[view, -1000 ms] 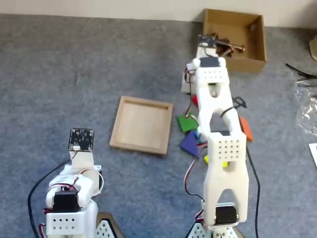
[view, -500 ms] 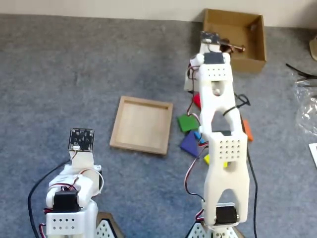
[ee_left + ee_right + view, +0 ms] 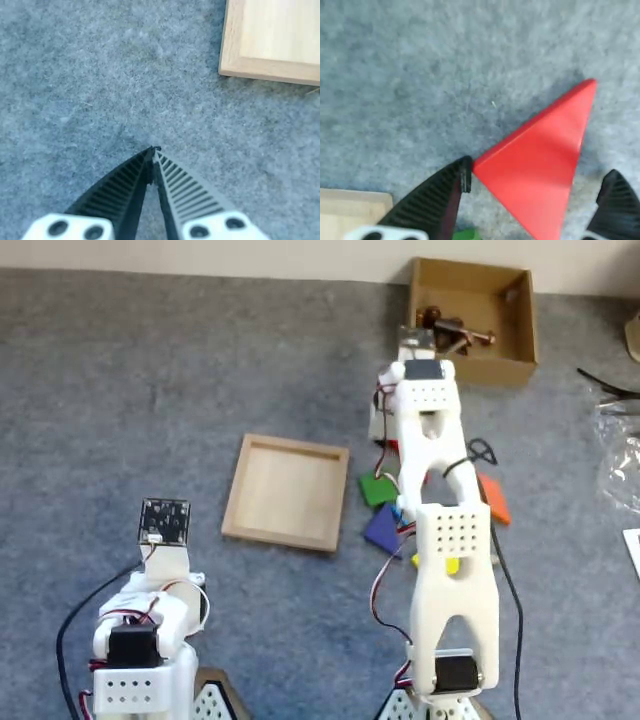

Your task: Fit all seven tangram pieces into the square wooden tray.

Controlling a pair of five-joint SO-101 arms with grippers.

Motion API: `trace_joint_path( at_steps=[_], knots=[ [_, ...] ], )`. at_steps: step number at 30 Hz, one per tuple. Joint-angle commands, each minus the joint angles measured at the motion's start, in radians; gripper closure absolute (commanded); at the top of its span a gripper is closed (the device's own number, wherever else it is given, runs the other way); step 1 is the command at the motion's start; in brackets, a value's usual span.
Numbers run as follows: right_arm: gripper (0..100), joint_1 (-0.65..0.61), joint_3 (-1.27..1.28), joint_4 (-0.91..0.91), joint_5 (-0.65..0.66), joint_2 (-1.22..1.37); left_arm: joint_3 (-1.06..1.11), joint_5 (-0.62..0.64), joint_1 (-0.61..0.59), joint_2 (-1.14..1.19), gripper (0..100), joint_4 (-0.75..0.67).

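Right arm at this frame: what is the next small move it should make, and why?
Most likely, close the right hand on the red triangular tangram piece. Its jaws stand open on either side of the piece, which lies flat on the grey carpet, ungripped. The square wooden tray holds no pieces yet, so a first pick makes sense.

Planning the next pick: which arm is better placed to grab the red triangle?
Right. The right gripper, open, straddles the red triangle; the left gripper is shut over carpet beside the tray.
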Motion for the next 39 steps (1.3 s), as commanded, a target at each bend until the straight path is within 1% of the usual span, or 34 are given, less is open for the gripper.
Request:
trace_joint_path(
  at_steps=[1, 10, 13, 15, 36, 37, 39],
  knots=[
    [62.2, -0.007, -0.062, -0.001, -0.002, -0.022, 0.022, -0.008, -0.015, -0.007, 99, 0.005],
    [62.2, -0.008, -0.065, -0.004, -0.011, -0.024, 0.022, -0.008, -0.015, -0.007, 99, 0.005],
    [62.2, -0.004, -0.065, -0.028, -0.086, -0.021, 0.022, -0.008, -0.015, -0.007, 99, 0.005],
    [62.2, -0.004, -0.065, -0.030, -0.103, -0.021, 0.022, -0.008, -0.015, -0.007, 99, 0.005],
    [62.5, 0.001, -0.065, -0.031, -0.104, -0.022, 0.022, -0.008, -0.015, -0.007, 99, 0.005],
    [63.0, 0.004, -0.065, -0.030, -0.103, -0.022, 0.022, -0.008, -0.015, -0.007, 99, 0.005],
    [67.2, 0.012, -0.065, -0.030, -0.103, -0.022, 0.022, -0.008, -0.015, -0.007, 99, 0.005]
  ],
)
